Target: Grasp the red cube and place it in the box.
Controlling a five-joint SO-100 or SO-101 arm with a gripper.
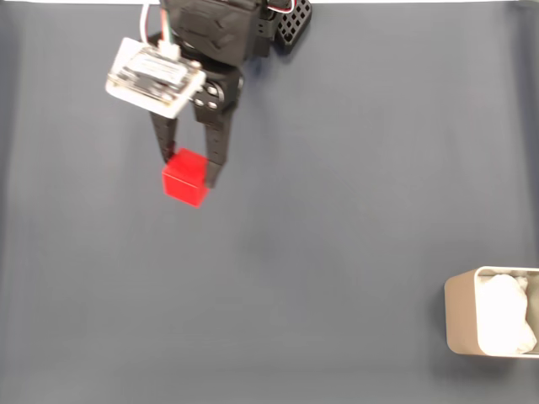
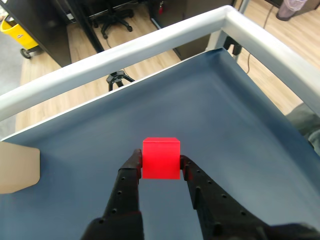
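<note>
Red cube [image 2: 160, 158] — pinched between the fingertips of the gripper [image 1: 189, 174] at the upper left of the blue mat [image 1: 337, 210] in the fixed view; grasp step apparently done — next, carry to the box [image 1: 459, 313], well apart at lower right.

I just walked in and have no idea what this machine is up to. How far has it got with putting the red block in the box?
Done: the gripper has reached the red cube, one of its fingers on each side. In hand: it looks to be gripping the cube; whether it is lifted off the blue mat I cannot tell. Left: carry it across to the box at the mat's far corner and drop it in.
</note>
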